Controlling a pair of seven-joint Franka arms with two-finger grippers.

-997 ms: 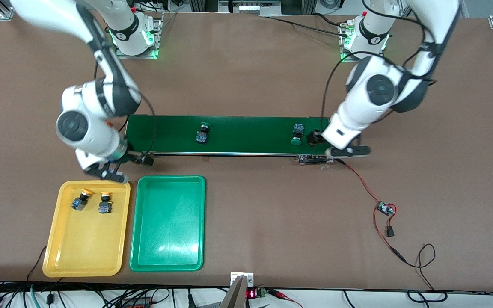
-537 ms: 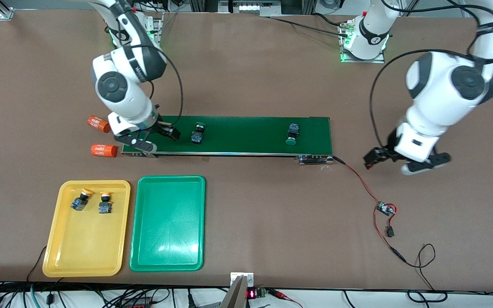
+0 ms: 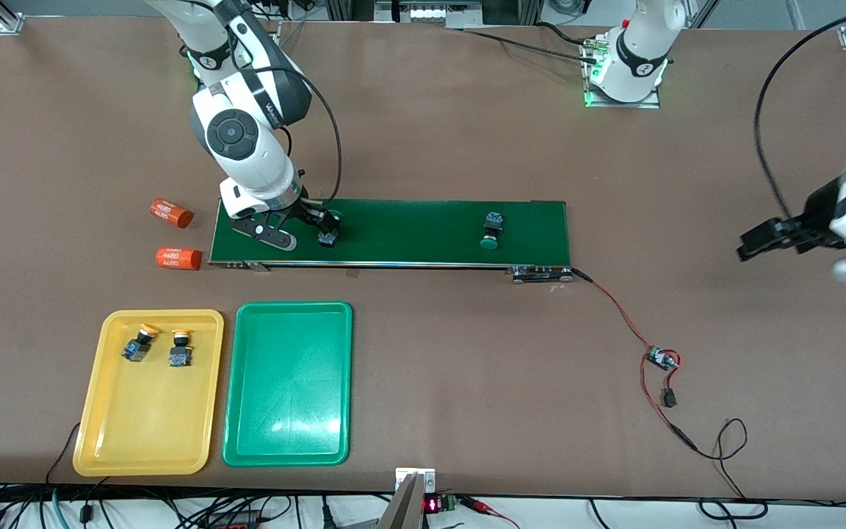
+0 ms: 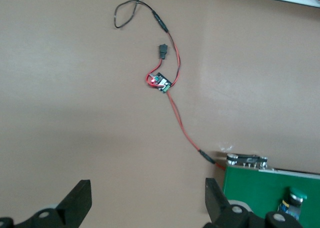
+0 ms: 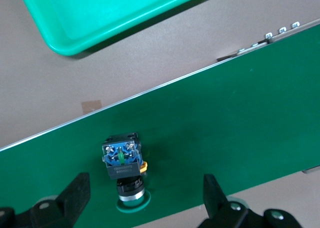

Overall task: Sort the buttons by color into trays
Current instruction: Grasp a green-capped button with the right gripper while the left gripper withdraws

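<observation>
I have the right gripper [image 3: 304, 229] spread wide over the green-capped black-and-blue button [image 3: 329, 234] on the dark-green conveyor belt [image 3: 408, 231], lined up to grasp for the green plastic tray [image 3: 236, 382]; left gripper [image 3: 797, 239] moves up and away, parted, over bare counter [image 3: 467, 132].

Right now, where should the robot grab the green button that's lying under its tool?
Probably the blocky black-and-blue body of the green button, from straight above. It lies on its side on the conveyor belt, round cap toward one end, so the body's flat sides face the open right tool over it.
</observation>
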